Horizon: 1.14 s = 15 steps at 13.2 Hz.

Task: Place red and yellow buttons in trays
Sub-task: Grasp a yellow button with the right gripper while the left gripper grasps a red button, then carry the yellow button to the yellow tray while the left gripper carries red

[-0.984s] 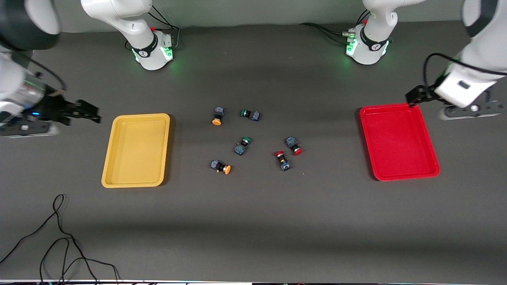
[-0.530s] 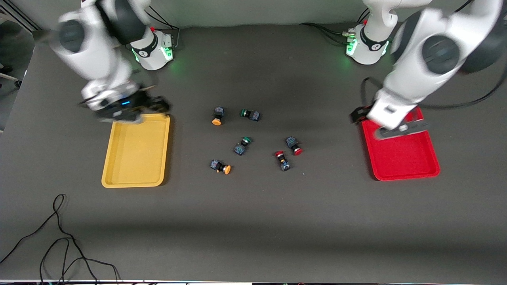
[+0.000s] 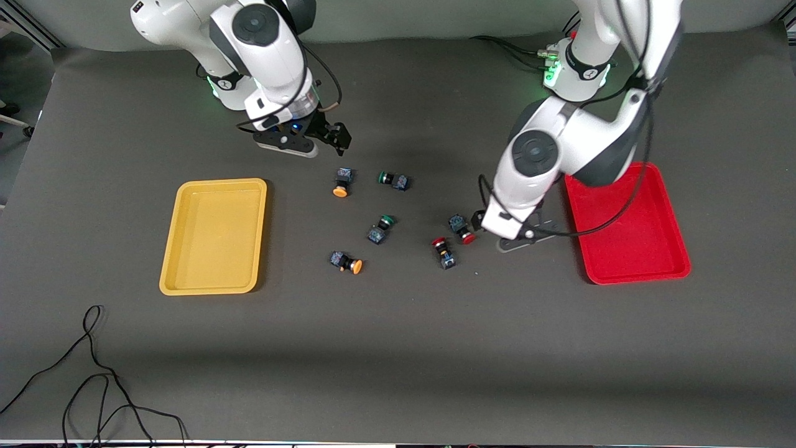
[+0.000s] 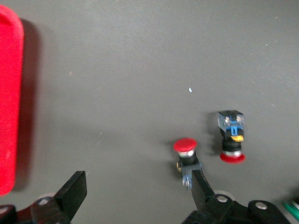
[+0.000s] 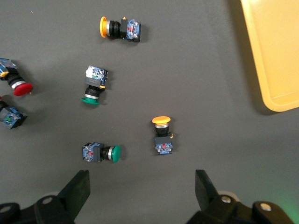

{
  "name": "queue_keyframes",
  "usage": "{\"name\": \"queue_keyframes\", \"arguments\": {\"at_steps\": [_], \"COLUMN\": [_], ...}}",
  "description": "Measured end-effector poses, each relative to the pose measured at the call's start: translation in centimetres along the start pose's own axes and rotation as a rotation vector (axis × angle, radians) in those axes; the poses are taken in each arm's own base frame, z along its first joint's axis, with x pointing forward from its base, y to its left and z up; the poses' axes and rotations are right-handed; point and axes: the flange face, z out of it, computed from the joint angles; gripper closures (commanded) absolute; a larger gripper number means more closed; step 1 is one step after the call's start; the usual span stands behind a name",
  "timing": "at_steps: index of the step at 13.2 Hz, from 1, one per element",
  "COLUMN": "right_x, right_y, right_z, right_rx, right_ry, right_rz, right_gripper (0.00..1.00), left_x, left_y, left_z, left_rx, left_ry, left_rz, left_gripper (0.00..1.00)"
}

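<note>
Moved: both arms have swung in from the table ends toward the cluster of buttons at mid-table; the buttons and trays lie as before.
Left gripper (image 3: 477, 219): well above the table between the red tray (image 3: 647, 255) and the red buttons, jaws apart and empty, one finger (image 4: 202, 189) above and near a red button (image 4: 186, 153).
Right gripper (image 3: 333, 138): up over the table near an orange-yellow button (image 3: 341, 182), jaws apart, holding nothing.
Red buttons: the second (image 3: 443, 251) lies close by the first, both on the table.
Yellow buttons: the other (image 3: 347, 262) lies nearer the front camera.
Yellow tray (image 3: 214, 283): toward the right arm's end.
Green buttons (image 3: 392, 180): two among the cluster.
</note>
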Motion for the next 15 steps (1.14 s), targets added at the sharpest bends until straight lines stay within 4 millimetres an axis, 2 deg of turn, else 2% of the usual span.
{"name": "queue_keyframes", "arguments": {"at_steps": [1,3,6,8,11,12,13,14,15], "right_x": [-0.3,-1.2,-1.3,-1.3,-2.1,-2.3,-2.4,-2.4,-2.3], "right_y": [0.2,0.8,1.1,1.4,1.6,1.7,1.7,1.7,1.7], "right_z": [1.9,6.9,14.4,18.6,23.2,24.0,24.4,24.4,24.4], "right_rx": [0.011,0.019,-0.002,-0.024,-0.044,-0.049,-0.053,-0.053,-0.052], "right_ry": [0.009,0.019,0.017,0.011,0.006,0.004,0.002,0.002,0.003], "right_rz": [-0.004,-0.014,-0.015,-0.015,-0.031,-0.034,-0.035,-0.035,-0.035], "right_gripper": [0.00,0.00,0.00,0.00,0.01,0.23,0.48,0.70,0.86], "left_x": [-0.2,-0.8,-2.2,-2.9,-3.2,-3.6,-4.2,-4.8,-5.1], "left_y": [0.6,1.4,2.8,3.5,3.9,4.3,4.8,5.1,5.4], "left_z": [2.2,6.4,10.5,11.6,11.5,11.5,11.8,12.1,12.2], "left_rx": [-0.004,0.013,0.018,0.013,0.001,-0.006,-0.007,-0.007,-0.012], "left_ry": [0.007,0.011,0.017,0.013,0.018,0.020,0.019,0.017,0.017], "left_rz": [-0.007,-0.006,-0.063,-0.078,-0.109,-0.117,-0.116,-0.113,-0.112], "left_gripper": [0.00,0.00,0.01,0.01,0.04,0.10,0.23,0.56,0.91]}}
